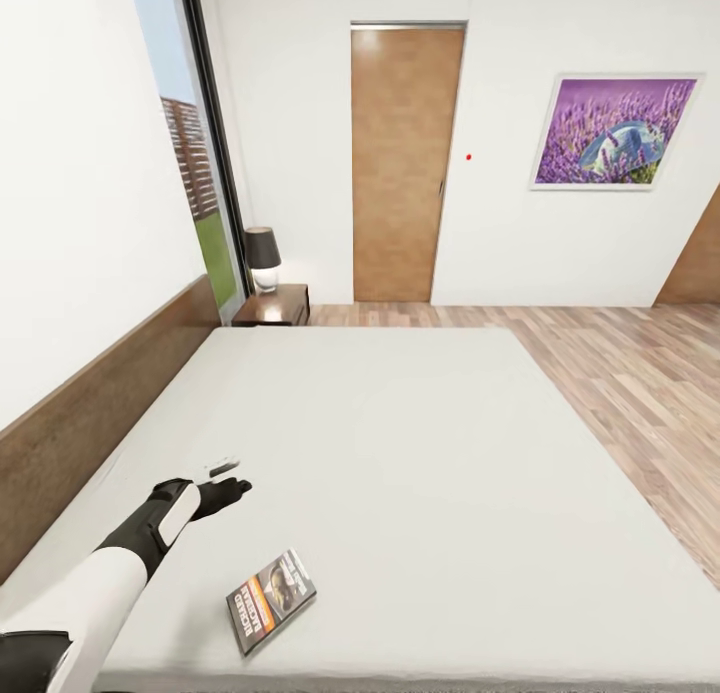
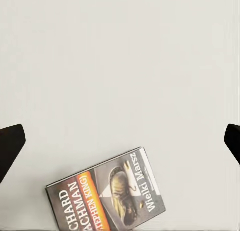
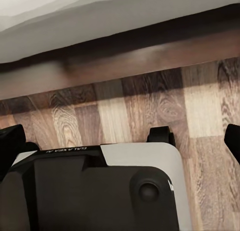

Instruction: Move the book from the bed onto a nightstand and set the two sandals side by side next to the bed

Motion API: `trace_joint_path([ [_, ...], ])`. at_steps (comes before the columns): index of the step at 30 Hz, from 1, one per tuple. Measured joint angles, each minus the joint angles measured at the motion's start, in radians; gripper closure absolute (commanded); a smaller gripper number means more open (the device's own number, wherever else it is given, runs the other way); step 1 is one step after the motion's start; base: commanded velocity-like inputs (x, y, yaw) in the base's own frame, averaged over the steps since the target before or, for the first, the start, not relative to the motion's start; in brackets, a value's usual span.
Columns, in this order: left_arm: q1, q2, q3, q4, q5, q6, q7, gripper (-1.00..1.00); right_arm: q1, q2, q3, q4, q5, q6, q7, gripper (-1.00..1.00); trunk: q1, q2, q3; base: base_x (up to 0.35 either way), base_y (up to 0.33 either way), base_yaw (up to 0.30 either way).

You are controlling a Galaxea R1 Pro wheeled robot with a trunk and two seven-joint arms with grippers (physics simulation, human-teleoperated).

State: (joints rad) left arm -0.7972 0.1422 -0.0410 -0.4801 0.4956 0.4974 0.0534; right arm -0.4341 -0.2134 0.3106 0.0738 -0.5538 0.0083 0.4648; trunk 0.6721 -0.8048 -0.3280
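Observation:
The book (image 1: 271, 599) lies flat on the off-white bed (image 1: 400, 453), near its front edge, cover up with an orange band. My left gripper (image 1: 236, 489) hovers over the mattress a little beyond and left of the book. In the left wrist view the book (image 2: 107, 196) sits below the gripper (image 2: 120, 143), whose fingertips (image 2: 10, 147) stand wide apart, open and empty. My right gripper (image 3: 120, 141) hangs open over the wood floor by the bed's dark platform (image 3: 120, 56). A nightstand (image 1: 275, 306) stands at the bed's far left corner. The sandals are out of view.
A dark-shaded lamp (image 1: 262, 256) stands on the nightstand. A brown headboard (image 1: 90, 413) runs along the left wall. A brown door (image 1: 405, 163) and a lavender picture (image 1: 613, 131) are on the far wall. Plank floor (image 1: 640, 373) lies right of the bed. The robot's base (image 3: 100, 191) is below the right gripper.

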Motion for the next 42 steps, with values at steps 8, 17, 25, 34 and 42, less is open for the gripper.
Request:
trace_joint_path([
  [8, 0.0, -0.019, 0.0, -0.002, 0.007, 0.004, -0.113, -1.0, 0.0, 0.0, 0.0, 0.0, 0.002, 0.0, -0.001, -1.0, 0.0, 0.0, -0.005, 0.0, 0.0, 0.0],
  [17, 0.002, -0.019, 0.002, -0.001, 0.001, 0.001, -0.232, -1.0, 0.0, 0.0, 0.0, 0.0, 0.001, 0.0, -0.001, -1.0, 0.0, 0.0, -0.006, 0.0, 0.0, 0.0],
  [25, 0.002, -0.019, 0.001, 0.0, 0.0, -0.001, -0.233, -1.0, 0.0, 0.0, 0.0, -0.001, 0.0, 0.0, 0.0, -1.0, 0.0, 0.0, -0.013, 0.0, 0.0, 0.0],
  [34, 0.003, -0.019, 0.001, 0.001, 0.001, -0.002, -0.216, -1.0, 0.0, 0.0, 0.0, -0.002, 0.0, 0.0, 0.0, -1.0, 0.0, 0.0, -0.027, 0.0, 0.0, 0.0],
  [42, 0.003, -0.022, 0.0, 0.001, 0.004, -0.001, -0.098, -1.0, 0.0, 0.0, 0.0, -0.002, 0.0, 0.0, 0.0, -1.0, 0.0, 0.0, -0.04, 0.0, 0.0, 0.0],
])
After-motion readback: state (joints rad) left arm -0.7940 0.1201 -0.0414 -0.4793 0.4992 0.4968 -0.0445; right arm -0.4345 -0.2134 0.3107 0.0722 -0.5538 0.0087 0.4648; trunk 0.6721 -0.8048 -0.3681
